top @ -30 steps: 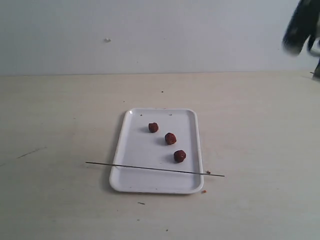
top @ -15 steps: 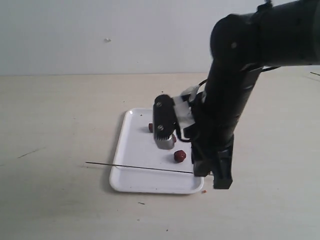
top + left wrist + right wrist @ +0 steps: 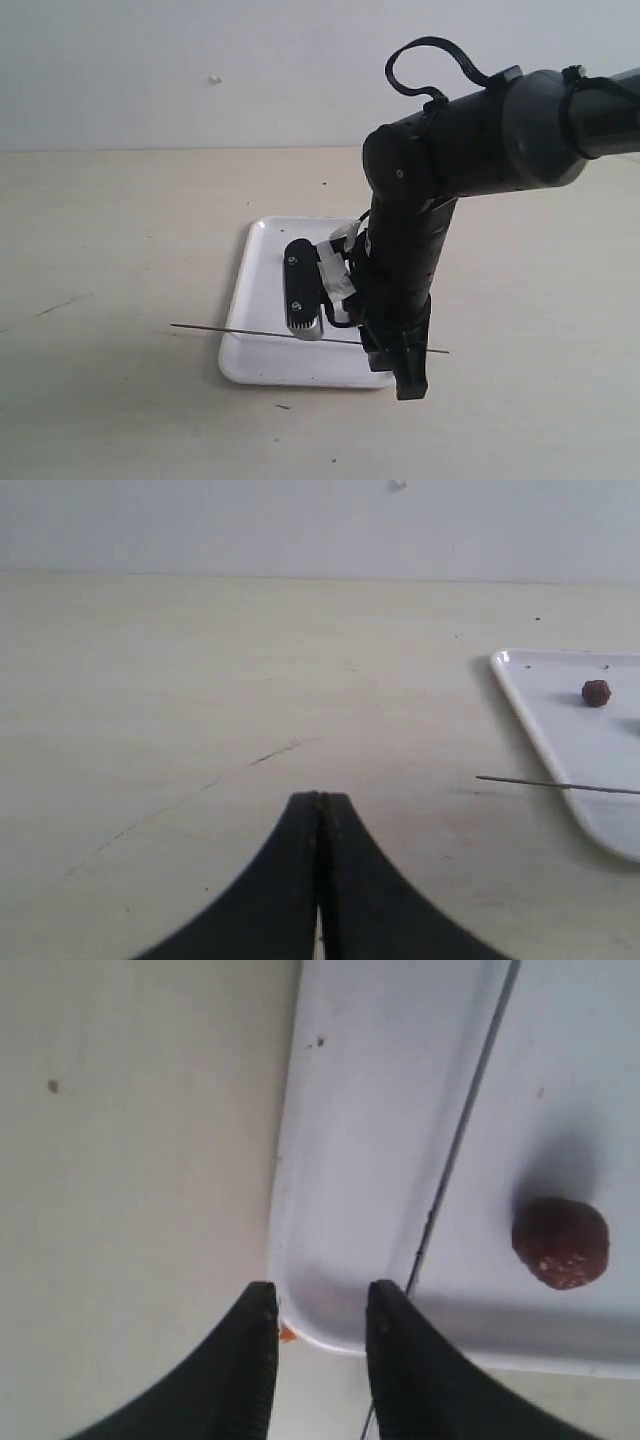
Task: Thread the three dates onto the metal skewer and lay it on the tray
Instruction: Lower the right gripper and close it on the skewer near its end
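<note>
The white tray (image 3: 268, 300) lies mid-table. Across its near end rests the thin metal skewer (image 3: 235, 331), both tips sticking out past the rim. My right arm covers the dates in the exterior view. The right wrist view shows one date (image 3: 560, 1242) on the tray (image 3: 370, 1160) beside the skewer (image 3: 455, 1150). My right gripper (image 3: 322, 1300) is open and empty, hanging over the tray's near right corner, one finger next to the skewer. In the left wrist view the left gripper (image 3: 320, 800) is shut and empty, far from the tray (image 3: 560, 735), the skewer tip (image 3: 540, 783) and one date (image 3: 596, 692).
A tiny orange crumb (image 3: 287, 1334) lies on the table at the tray's corner. Small dark specks and a faint scratch (image 3: 285, 750) mark the pale tabletop. A plain wall closes off the far side.
My right arm swung in from the upper right and came down over the tray's near right corner, hiding the dates in the exterior view. Tray, skewer and dates have not moved.
</note>
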You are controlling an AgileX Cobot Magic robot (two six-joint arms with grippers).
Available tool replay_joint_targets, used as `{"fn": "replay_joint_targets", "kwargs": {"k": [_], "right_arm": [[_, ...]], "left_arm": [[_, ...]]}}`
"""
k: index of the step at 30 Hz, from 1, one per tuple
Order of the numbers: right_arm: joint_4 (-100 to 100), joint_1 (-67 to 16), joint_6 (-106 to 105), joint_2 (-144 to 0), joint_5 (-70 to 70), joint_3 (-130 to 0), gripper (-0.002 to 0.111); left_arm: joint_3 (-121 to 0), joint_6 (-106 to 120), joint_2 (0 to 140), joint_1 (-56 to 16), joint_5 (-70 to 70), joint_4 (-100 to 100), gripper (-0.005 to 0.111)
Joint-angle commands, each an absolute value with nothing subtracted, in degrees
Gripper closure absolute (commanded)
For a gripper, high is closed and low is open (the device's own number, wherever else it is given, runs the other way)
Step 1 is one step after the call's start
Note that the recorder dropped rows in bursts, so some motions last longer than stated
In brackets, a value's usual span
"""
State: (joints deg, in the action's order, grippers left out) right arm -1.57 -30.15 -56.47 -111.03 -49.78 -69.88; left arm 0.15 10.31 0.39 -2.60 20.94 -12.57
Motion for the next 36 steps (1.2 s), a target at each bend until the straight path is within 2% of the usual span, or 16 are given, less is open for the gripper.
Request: {"fn": "replay_joint_targets", "kwargs": {"k": [1,36], "right_arm": [[-0.95,-30.19,-56.23,-111.87,-45.36,-70.25,0.077],[1.81,-29.15,-50.82,-116.96,-42.23,-71.87,0.077]], "left_arm": [[0.0,10.24,0.0,-2.78,20.63,-12.72,0.107],[0.0,10.24,0.0,-2.78,20.63,-12.72,0.107]]}}
